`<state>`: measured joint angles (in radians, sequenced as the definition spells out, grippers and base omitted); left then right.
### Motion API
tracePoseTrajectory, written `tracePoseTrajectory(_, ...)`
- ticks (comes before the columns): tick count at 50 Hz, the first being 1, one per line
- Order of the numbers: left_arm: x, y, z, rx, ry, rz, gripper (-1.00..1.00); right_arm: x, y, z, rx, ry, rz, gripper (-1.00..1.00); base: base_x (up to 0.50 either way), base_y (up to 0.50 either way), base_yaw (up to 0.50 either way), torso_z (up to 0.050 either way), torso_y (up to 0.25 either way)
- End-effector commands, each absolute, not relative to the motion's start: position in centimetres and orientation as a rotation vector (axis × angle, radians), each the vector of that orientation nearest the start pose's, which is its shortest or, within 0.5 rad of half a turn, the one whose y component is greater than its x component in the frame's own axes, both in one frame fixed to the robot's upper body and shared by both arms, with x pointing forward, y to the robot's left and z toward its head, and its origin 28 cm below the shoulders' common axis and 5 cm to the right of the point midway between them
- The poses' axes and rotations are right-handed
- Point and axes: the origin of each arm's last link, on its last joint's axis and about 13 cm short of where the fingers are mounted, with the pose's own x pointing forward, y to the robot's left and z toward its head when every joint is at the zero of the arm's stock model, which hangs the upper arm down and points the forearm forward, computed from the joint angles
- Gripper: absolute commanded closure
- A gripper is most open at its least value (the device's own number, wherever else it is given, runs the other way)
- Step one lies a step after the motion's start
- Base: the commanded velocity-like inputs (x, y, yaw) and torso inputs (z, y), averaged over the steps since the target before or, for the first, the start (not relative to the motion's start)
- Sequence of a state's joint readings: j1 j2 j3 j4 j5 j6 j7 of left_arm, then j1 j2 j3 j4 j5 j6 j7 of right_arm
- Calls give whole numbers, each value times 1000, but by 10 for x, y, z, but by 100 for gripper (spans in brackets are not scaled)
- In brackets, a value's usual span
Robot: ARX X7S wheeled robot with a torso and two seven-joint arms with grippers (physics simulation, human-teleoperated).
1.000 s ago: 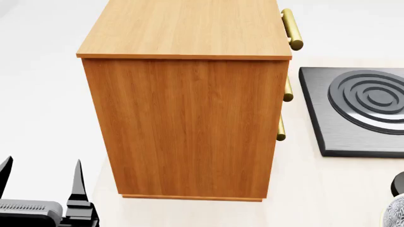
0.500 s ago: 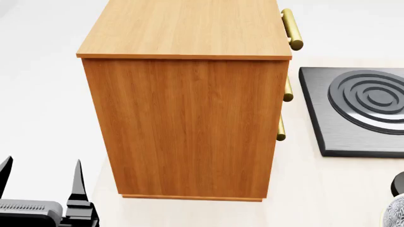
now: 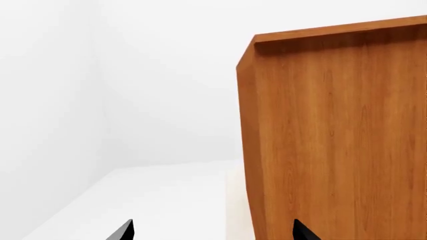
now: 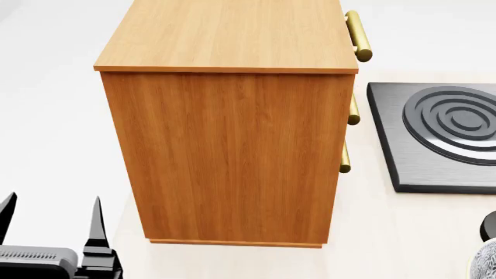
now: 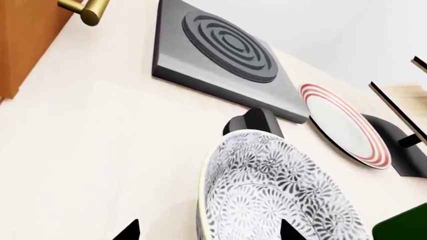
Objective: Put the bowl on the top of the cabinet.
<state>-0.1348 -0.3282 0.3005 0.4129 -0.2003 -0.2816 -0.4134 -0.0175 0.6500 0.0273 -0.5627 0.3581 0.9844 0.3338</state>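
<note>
The bowl [image 5: 280, 185], white with a dense grey floral pattern, stands on the pale counter right in front of my right gripper [image 5: 208, 231]. That gripper is open; one fingertip [image 5: 130, 231] is outside the bowl and the other is over its inside, with the rim between them. In the head view only a sliver of the bowl [image 4: 488, 261] shows at the bottom right, and the right gripper is out of view. The orange-brown cabinet [image 4: 232, 116] stands in the middle with its top bare. My left gripper [image 4: 50, 218] is open and empty, low beside the cabinet's left side [image 3: 333, 135].
A dark stove plate with rings [image 4: 442, 133] lies right of the cabinet. Gold handles [image 4: 358, 36] stick out of the cabinet's right face. A small black object [image 5: 253, 122] sits just behind the bowl. A red-rimmed white plate [image 5: 343, 125] leans beyond it.
</note>
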Motion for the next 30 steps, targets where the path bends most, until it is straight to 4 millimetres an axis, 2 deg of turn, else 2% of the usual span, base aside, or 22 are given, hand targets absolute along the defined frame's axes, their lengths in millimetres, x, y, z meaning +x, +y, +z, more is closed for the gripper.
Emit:
tracePoseTrajectory(1,222,204,98,104,-196,38,-100,179,-209,99,-451,417,-243,-100,0,0,0,0,0)
tracePoseTrajectory(30,222,204,99,105,-198,42,-100,184,-212,96,-456,425,-264,-100,0,0,0,0,0)
